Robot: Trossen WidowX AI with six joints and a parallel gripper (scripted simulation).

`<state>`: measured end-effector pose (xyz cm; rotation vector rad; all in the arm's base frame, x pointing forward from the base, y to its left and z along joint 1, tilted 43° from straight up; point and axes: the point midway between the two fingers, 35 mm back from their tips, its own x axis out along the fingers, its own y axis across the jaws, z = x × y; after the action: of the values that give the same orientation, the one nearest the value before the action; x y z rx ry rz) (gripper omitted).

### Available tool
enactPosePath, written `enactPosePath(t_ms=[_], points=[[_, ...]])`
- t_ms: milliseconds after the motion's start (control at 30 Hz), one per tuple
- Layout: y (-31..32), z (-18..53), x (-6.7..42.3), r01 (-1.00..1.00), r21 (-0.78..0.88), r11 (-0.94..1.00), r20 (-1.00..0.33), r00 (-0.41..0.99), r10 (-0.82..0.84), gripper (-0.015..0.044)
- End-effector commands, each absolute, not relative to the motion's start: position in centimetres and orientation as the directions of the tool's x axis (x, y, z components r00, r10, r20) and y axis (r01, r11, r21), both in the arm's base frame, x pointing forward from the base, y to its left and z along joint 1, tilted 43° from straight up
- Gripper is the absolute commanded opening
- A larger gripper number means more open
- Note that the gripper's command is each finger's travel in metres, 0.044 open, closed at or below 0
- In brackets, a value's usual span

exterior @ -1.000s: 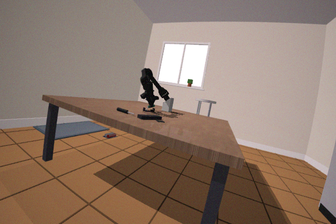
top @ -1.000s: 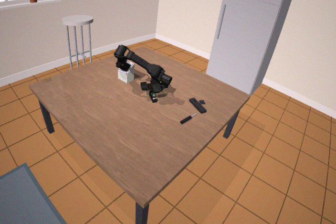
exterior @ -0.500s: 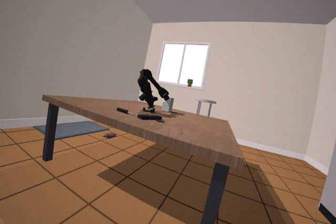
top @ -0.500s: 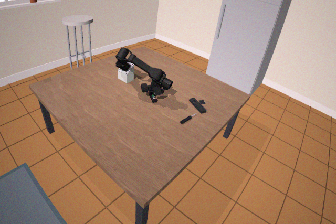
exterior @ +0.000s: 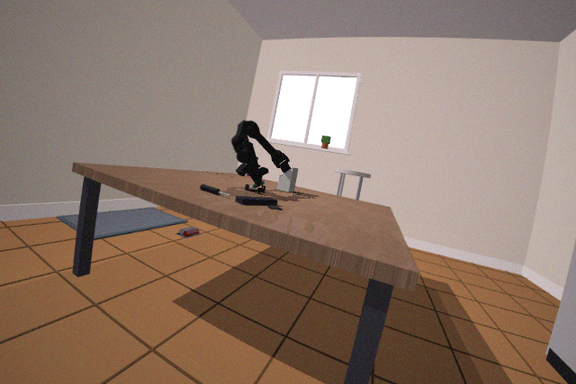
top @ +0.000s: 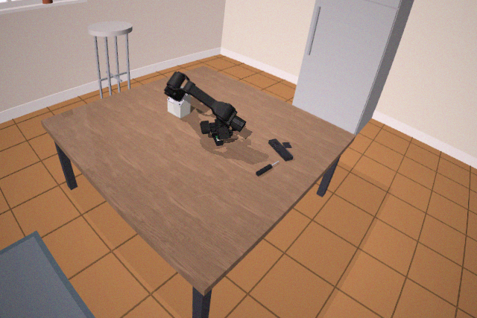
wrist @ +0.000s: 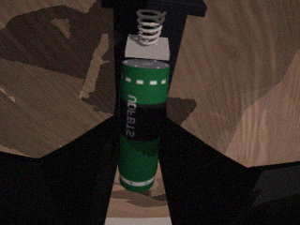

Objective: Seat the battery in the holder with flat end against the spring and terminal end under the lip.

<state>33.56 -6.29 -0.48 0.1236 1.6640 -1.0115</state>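
My gripper point(wrist: 141, 124) point(top: 218, 136) point(exterior: 254, 183) is shut on the green and black battery point(wrist: 142, 119), which points lengthwise along the black holder point(top: 219, 141) point(exterior: 258, 189) below it. In the wrist view the battery's far end lies just short of the grey plate at the foot of the holder's coil spring point(wrist: 149, 26). The battery seems to be in line with the holder's channel. I cannot tell whether it touches the holder's floor. The holder's near end is hidden behind my fingers. In the top and exterior views the battery shows only as a green speck point(top: 217, 138) point(exterior: 256, 182).
On the wooden table point(top: 153, 191) point(exterior: 325, 226) lie a black screwdriver point(top: 266, 168) point(exterior: 213, 191) and a black remote point(top: 280, 149) point(exterior: 253, 200) with a small black piece point(top: 287, 145) beside it. The arm's white base point(top: 179, 106) point(exterior: 288, 180) stands behind the holder.
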Motion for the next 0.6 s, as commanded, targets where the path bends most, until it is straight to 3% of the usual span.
enactPosePath(t_ms=[0, 567], points=[[-6.45, -0.54, 33.64, 0.556, -0.545, 0.627, -0.838, -0.382, -0.390, 0.0066], [-6.98, -0.29, 34.50, 0.555, -0.548, 0.625, -0.836, -0.385, -0.392, 0.0066]])
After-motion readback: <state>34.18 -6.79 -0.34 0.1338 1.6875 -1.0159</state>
